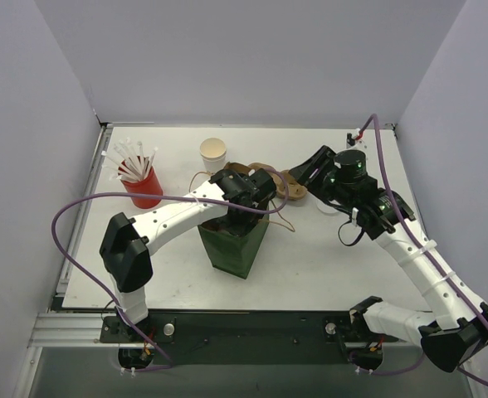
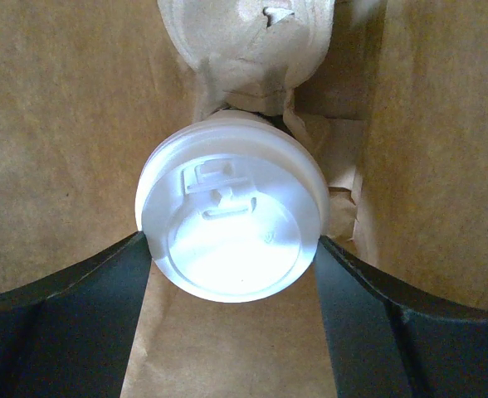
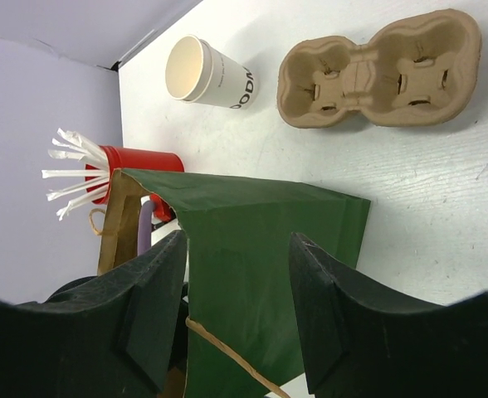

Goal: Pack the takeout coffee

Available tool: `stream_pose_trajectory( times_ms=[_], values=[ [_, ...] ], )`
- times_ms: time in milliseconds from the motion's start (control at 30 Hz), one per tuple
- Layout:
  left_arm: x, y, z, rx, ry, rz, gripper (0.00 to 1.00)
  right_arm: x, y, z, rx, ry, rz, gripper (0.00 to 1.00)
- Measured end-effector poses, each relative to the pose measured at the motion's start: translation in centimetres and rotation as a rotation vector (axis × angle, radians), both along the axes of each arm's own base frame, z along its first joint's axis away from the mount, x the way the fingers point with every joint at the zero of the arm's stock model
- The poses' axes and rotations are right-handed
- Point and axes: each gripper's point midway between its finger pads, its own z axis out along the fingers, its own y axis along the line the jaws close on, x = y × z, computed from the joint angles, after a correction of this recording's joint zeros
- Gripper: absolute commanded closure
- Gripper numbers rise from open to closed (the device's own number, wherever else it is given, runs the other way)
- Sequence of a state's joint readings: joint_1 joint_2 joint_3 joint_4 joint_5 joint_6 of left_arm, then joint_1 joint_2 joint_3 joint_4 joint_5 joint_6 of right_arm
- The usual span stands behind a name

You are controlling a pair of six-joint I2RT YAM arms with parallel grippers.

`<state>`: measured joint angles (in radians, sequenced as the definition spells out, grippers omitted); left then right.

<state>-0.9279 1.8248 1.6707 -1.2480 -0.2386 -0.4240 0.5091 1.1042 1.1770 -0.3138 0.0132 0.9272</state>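
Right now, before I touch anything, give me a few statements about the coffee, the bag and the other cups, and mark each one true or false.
1. The left pincer holds the takeout coffee inside the paper bag. True.
2. The lidless cup lies on its side. False: it stands upright.
3. The cardboard carrier has empty wells. True.
4. The red cup holds brown stirrers. False: it holds white straws.
5. The right pincer holds the lidless cup. False: it is open, holding nothing.
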Motion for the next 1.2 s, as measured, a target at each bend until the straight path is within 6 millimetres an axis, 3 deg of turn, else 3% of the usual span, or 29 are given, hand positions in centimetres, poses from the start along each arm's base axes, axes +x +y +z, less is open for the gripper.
stream_pose_trajectory(
  times_ms=[1200],
  values=[
    [-0.10, -0.17, -0.44, 0.011, 0.008, -0.023, 0.63, -0.20, 0.72, -0.89, 0.016, 0.022, 0.032, 0.52]
  ],
)
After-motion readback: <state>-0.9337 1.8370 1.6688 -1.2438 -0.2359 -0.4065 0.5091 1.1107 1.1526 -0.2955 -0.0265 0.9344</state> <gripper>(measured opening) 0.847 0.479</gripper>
